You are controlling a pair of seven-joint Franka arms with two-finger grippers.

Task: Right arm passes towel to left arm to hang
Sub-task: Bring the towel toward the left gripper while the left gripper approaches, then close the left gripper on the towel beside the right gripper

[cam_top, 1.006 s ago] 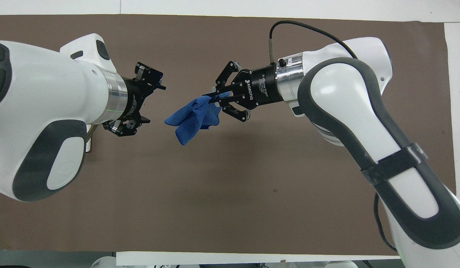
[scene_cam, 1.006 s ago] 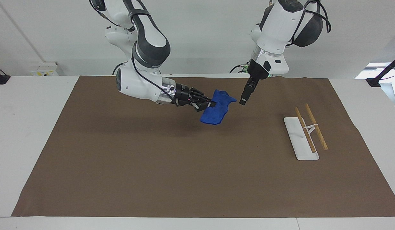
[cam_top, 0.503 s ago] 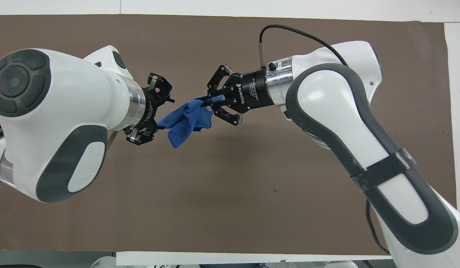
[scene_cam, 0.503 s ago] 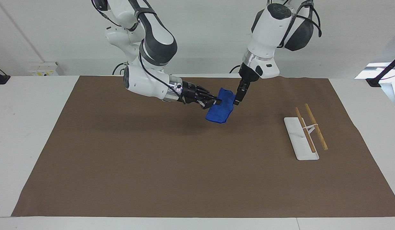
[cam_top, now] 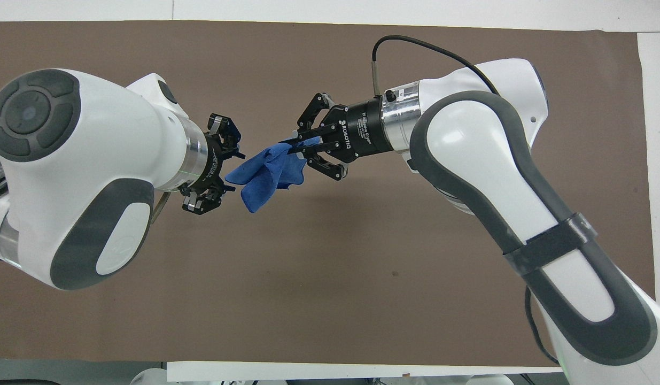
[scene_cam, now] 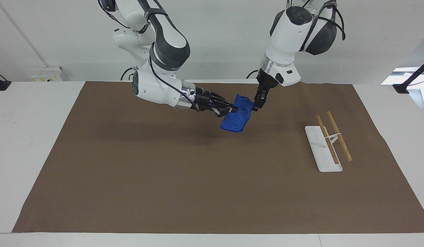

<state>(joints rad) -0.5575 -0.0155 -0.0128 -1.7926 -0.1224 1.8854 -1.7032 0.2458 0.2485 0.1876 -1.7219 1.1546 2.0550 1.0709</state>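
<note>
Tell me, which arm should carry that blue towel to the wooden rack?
The left arm, probably. Its left gripper already meets the towel, held up by the right gripper, and the rack stands at the left arm's end of the table.

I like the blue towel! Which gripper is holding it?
The right gripper, on the arm with the cable, is shut on the towel. The left gripper is only at its edge.

White wall — white table under brown mat
</note>
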